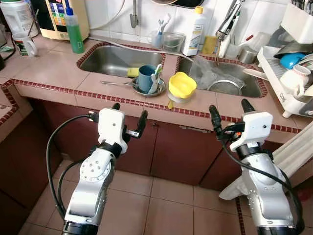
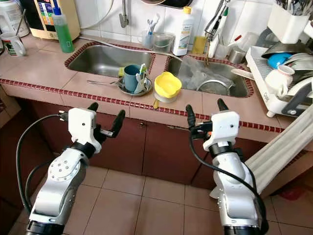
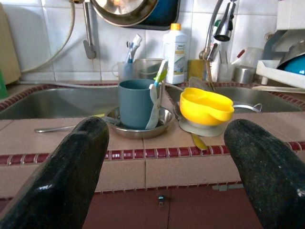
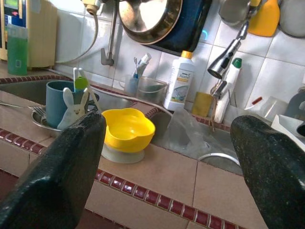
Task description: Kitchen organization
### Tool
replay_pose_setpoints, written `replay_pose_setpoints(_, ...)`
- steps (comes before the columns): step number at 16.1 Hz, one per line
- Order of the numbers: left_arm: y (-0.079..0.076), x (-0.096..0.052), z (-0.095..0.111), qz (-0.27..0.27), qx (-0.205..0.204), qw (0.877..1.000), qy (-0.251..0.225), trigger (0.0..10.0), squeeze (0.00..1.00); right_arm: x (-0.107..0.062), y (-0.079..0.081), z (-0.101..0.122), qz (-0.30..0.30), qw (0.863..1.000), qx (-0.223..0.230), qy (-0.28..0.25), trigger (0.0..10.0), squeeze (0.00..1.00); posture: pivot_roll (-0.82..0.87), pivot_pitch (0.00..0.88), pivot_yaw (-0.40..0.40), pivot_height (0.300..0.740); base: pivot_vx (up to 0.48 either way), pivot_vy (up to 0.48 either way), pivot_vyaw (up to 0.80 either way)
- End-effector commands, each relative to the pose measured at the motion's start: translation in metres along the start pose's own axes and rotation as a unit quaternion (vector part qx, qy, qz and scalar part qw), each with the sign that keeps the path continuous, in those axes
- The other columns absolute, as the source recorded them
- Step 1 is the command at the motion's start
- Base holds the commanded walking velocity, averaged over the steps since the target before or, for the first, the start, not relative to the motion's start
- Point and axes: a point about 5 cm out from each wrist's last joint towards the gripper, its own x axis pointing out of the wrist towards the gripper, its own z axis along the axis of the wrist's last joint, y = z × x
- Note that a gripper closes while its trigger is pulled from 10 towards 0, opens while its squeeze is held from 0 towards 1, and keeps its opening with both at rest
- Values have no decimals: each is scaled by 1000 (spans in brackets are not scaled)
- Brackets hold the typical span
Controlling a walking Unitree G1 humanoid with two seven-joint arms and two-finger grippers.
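Note:
A blue-grey cup [image 1: 145,78] with a small white bunny figure leaning against it stands on a small steel plate [image 1: 148,91] on the tiled strip in front of the left sink. Beside it, on a pale base, sits a yellow bowl [image 1: 182,84]. A metal utensil [image 1: 115,82] lies left of the plate. My left gripper [image 1: 129,111] is open and empty, held in front of the counter's edge, below the cup. My right gripper [image 1: 229,107] is also open and empty, in front of the counter by the right sink [image 1: 244,83]. In the left wrist view the cup [image 3: 135,103] and bowl [image 3: 206,107] lie straight ahead.
A yellow sponge [image 1: 132,72] lies in the left sink [image 1: 107,61]. A white bottle [image 1: 196,32], a toothbrush holder [image 1: 157,38] and a tap [image 1: 226,24] line the back wall. A full dish rack [image 1: 288,73] stands at the right; a green bottle [image 1: 74,32] and a mug [image 1: 24,44] stand at the left.

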Motion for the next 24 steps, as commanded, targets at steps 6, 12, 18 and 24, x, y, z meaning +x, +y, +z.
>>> replay_pose_setpoints(6, 13, -3, -4, -13, -12, 1000, 20, 10000, 0, -6, 9, -9, -3, 999, -8, 37, 10000, 0, -17, 0, -35, 740, 0, 0, 0)
replay_pose_setpoints(12, 14, -1, -18, -38, 2, 999, 32, 10000, 0, -9, 7, -16, -16, 999, -17, 42, 10000, 0, -40, 0, -13, 740, 0, 0, 0)
replay_pose_setpoints(18, 19, 1, -17, -39, 11, 999, 24, 10000, 0, -6, 11, -17, -10, 999, -20, 35, 10000, 0, -29, 0, -13, 740, 0, 0, 0)
replay_pose_setpoints(24, 21, 4, -14, -47, 10, 999, 17, 10000, 0, -9, 3, -15, -16, 999, -32, 33, 10000, 0, -39, 0, -11, 740, 0, 0, 0)
